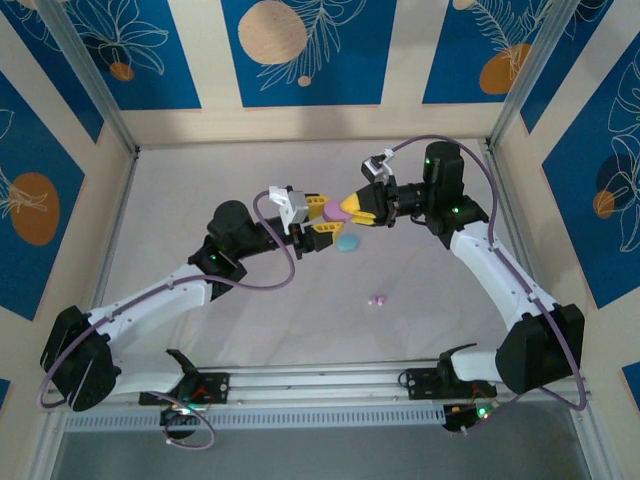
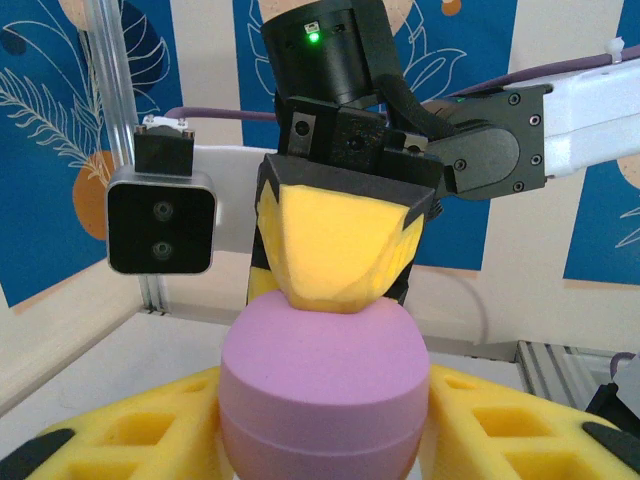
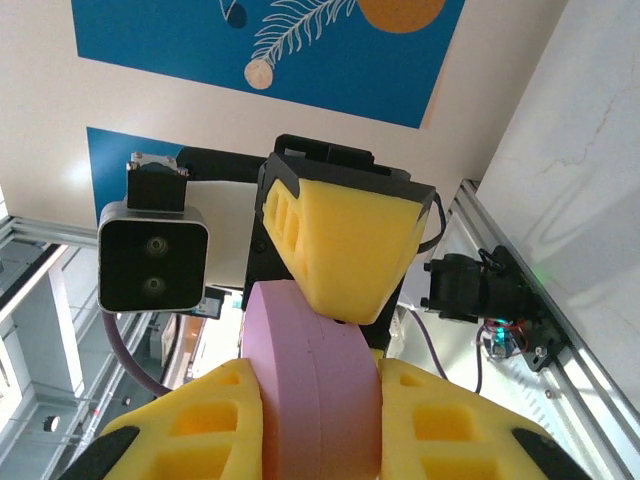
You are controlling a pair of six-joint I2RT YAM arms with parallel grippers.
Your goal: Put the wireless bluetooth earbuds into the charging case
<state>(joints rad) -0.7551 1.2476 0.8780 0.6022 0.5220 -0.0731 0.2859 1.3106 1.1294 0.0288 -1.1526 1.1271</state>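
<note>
Case in pink hangs closed midair; teal case lies on table.

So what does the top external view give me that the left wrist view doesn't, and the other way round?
Top external: both arms reaching over the table, a teal case lying on it mid-table, and a tiny pink earbud nearer the bases. Left wrist: a close look at the pink case and its seam, plus the right wrist camera and a green light on the right arm. Both: that pink case between the left gripper and the right gripper, which meet around it.
</note>
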